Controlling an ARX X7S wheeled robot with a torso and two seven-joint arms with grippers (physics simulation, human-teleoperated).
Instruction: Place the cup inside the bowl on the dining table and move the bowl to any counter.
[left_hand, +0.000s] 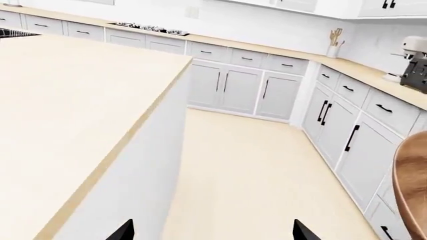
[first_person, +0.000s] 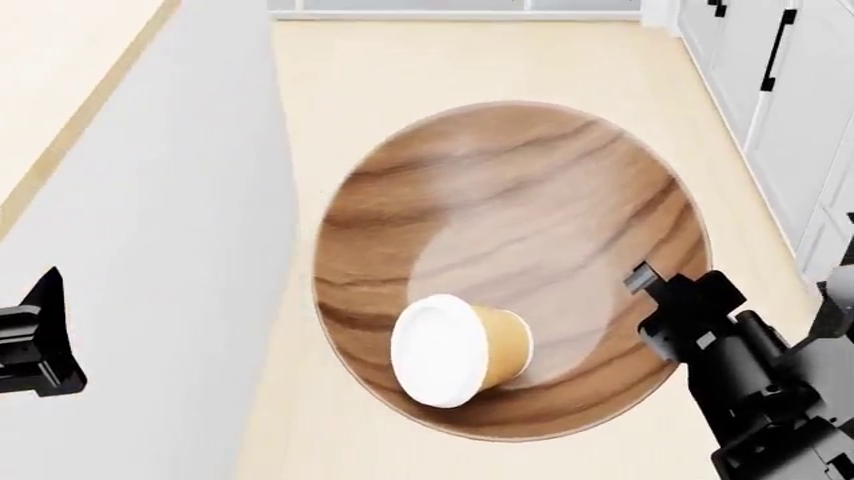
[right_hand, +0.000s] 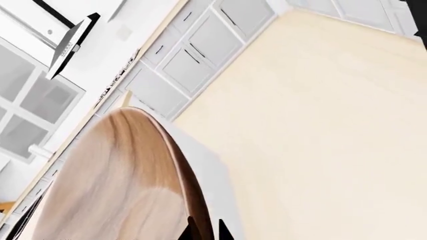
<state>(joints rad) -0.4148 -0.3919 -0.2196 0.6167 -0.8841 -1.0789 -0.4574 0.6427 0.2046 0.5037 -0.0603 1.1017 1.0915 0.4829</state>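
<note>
Overhead, the right gripper (first_person: 638, 278) is pinching the rim of the bowl (first_person: 534, 230) with its fingers (right_hand: 223, 231) closed narrowly on the wooden edge, carrying the bowl above the floor (first_person: 441, 70) beside a white-sided bench (left_hand: 73, 115). Inside, the cup (first_person: 461, 348) is lying on its side in the bowl's near part, white lid facing the camera. Meanwhile the left gripper (left_hand: 212, 231) is holding nothing, its fingers (left_hand: 123, 231) standing wide apart over the bench edge.

Pale wood floor (left_hand: 253, 165); white cabinets (left_hand: 233, 85) with black handles; tan worktop (left_hand: 373, 75); white island (left_hand: 80, 125) close by.
</note>
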